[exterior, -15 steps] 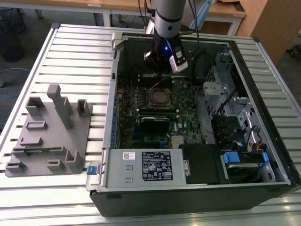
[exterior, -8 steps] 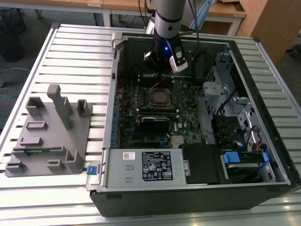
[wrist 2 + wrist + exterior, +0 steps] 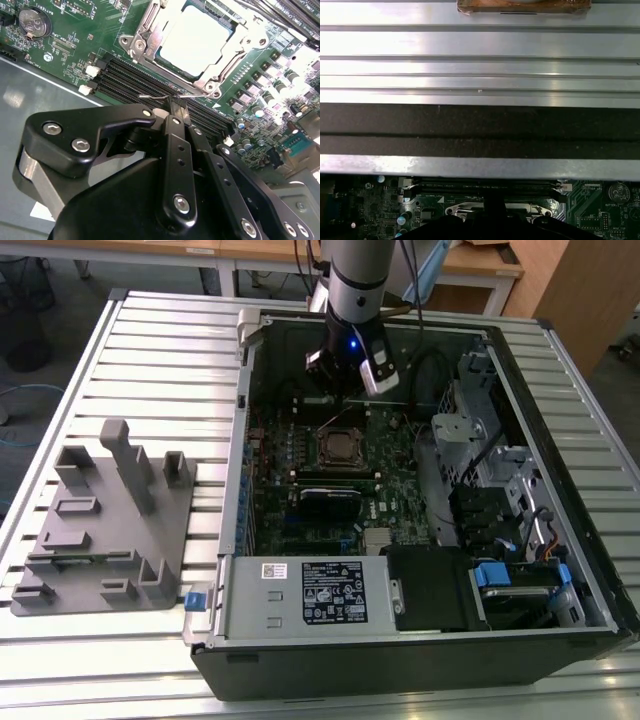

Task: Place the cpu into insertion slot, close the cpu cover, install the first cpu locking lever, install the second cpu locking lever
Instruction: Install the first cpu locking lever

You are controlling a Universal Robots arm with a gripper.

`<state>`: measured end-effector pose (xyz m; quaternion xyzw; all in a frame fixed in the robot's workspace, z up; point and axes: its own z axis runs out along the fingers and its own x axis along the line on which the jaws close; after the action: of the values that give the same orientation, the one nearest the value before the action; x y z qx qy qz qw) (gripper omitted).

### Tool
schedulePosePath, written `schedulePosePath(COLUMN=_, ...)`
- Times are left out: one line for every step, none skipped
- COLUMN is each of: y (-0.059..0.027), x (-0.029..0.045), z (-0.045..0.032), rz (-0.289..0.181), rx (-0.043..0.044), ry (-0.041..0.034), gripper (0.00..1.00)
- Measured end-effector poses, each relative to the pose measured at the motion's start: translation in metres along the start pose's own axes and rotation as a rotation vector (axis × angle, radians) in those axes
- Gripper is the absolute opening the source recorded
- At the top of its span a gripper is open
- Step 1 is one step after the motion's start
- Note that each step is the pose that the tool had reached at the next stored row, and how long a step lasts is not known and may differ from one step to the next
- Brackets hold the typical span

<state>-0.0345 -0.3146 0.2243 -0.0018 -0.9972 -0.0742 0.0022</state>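
1. From where I stand, the slatted metal counter (image 3: pixel 150 350) carries an open computer case (image 3: pixel 400 665), and the arm reaches down into it.
2. Inside lies the green motherboard (image 3: pixel 65 60), with black memory slots (image 3: pixel 130 77) running alongside the socket.
3. The insertion slot (image 3: pixel 345 445) sits mid-board, and the cpu cover (image 3: pixel 145 30) lies flat over it.
4. The cpu (image 3: pixel 195 42) is seated in the slot, its pale top showing through the cover's cut-out.
5. The claw (image 3: pixel 179 104) has its fingers pressed together. The tips sit right at the wire, above the memory slots, and I cannot tell whether they pinch anything.
6. The locking lever (image 3: pixel 155 96) is a thin wire beside the socket. My judgement is that this is the lever stage. It calls for steady pressure squarely on the wire, since the narrow tips could slip off onto the memory slots.
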Motion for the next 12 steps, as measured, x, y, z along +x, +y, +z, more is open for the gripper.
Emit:
schedulePosePath(y=-0.0001, x=0.0, z=0.0002, rz=0.0, rx=0.0003, ry=0.0001, gripper=0.11)
schedulePosePath(y=-0.0001, x=-0.0001, z=0.0004, rz=0.0, rx=0.0004, ry=0.0002, gripper=0.11)
schedulePosePath(y=-0.0001, x=-0.0001, z=0.0005, rz=0.0, rx=0.0004, ry=0.0002, gripper=0.11)
schedulePosePath(y=-0.0001, x=-0.0003, z=0.0007, rz=0.0, rx=0.0003, ry=0.0001, gripper=0.11)
schedulePosePath(y=-0.0002, x=-0.0004, z=0.0008, rz=0.0, rx=0.0003, ry=0.0002, gripper=0.11)
schedulePosePath(y=-0.0002, x=-0.0004, z=0.0009, rz=0.0, rx=0.0003, ry=0.0002, gripper=0.11)
schedulePosePath(y=-0.0002, x=-0.0004, z=0.0011, rz=0.0, rx=0.0001, ry=0.0, gripper=0.11)
schedulePosePath(y=-0.0002, x=-0.0006, z=0.0014, rz=0.0, rx=-0.0001, ry=0.0, gripper=0.11)
schedulePosePath(y=-0.0003, x=-0.0007, z=0.0017, rz=0.0, rx=0.0001, ry=0.0, gripper=0.11)
schedulePosePath(y=-0.0003, x=-0.0009, z=0.002, rz=0.0, rx=0.0001, ry=0.0, gripper=0.11)
schedulePosePath(y=-0.0004, x=-0.001, z=0.0024, rz=0.0, rx=0.0001, ry=0.0001, gripper=0.11)
schedulePosePath(y=-0.0005, x=-0.0011, z=0.003, rz=0.0, rx=0.0001, ry=0.0001, gripper=0.11)
